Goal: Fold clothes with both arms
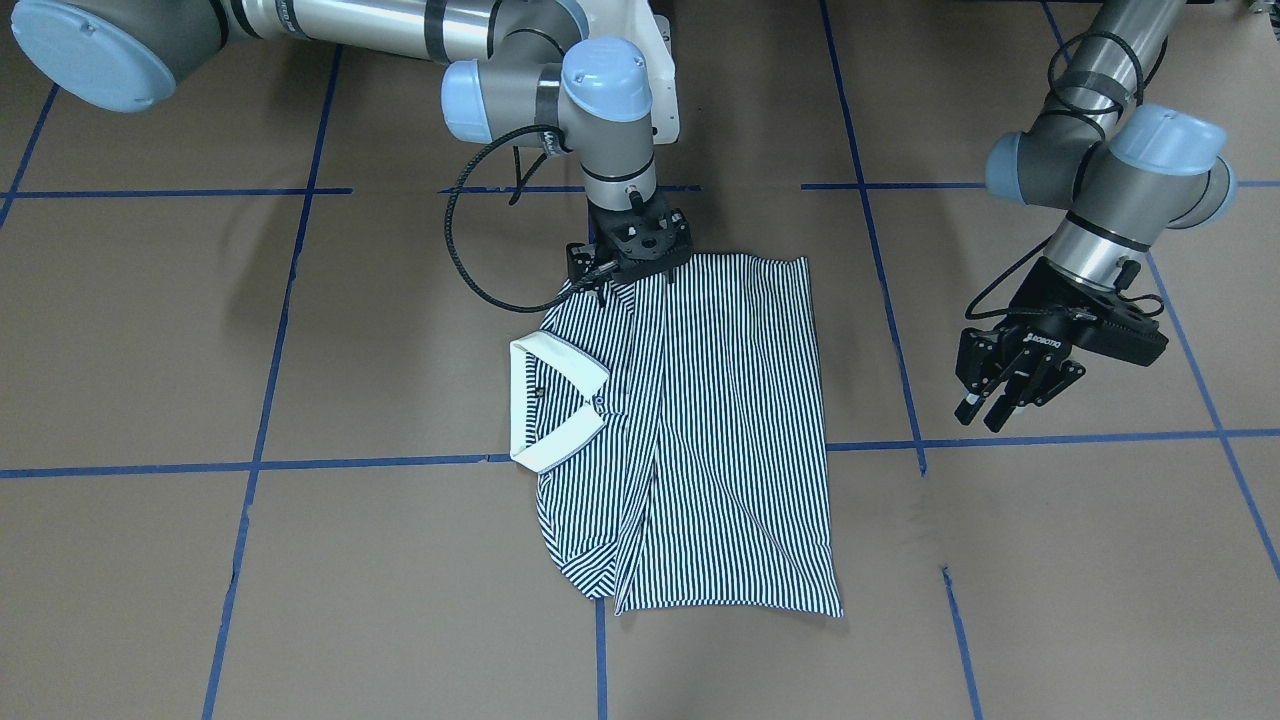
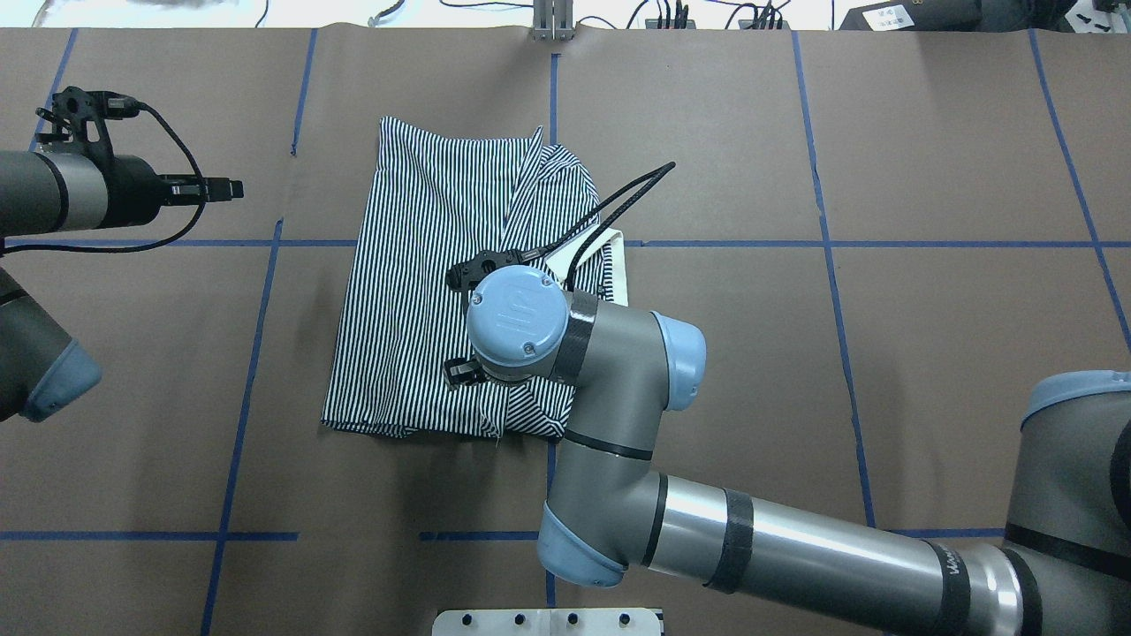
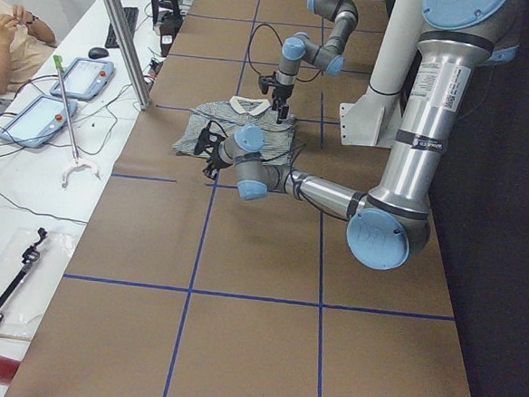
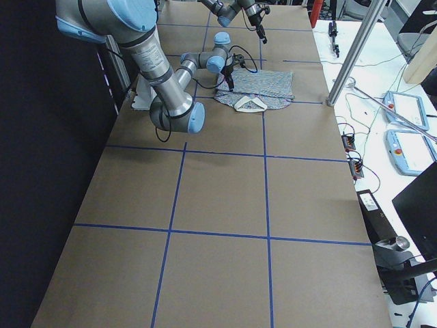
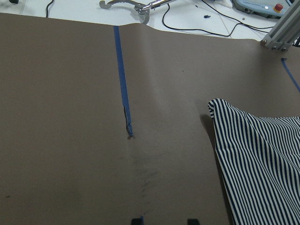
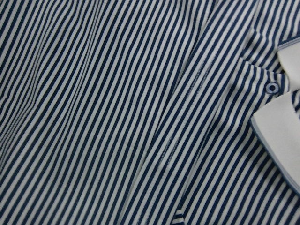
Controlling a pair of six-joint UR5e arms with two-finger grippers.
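Observation:
The striped polo shirt point(image 1: 720, 420) lies flat on the brown table as a rough rectangle, sleeves turned in. Its cream collar point(image 1: 555, 400) is at its end on the robot's right. My right gripper point(image 1: 634, 280) points straight down onto the shirt's edge nearest the robot. The wrist hides its fingers from overhead, and the right wrist view holds only striped cloth point(image 6: 117, 117), a button and the collar point(image 6: 281, 136). My left gripper point(image 1: 985, 415) hovers over bare table beyond the shirt's hem end. It is open and empty, and its wrist view shows the hem corner point(image 5: 262, 159).
Blue tape lines point(image 1: 265, 400) grid the brown paper. The white pedestal base point(image 1: 660, 60) stands at the robot's side. Past the far table edge are teach pendants point(image 3: 34, 114), cables, a metal post point(image 3: 122, 34) and a seated person point(image 3: 3, 35).

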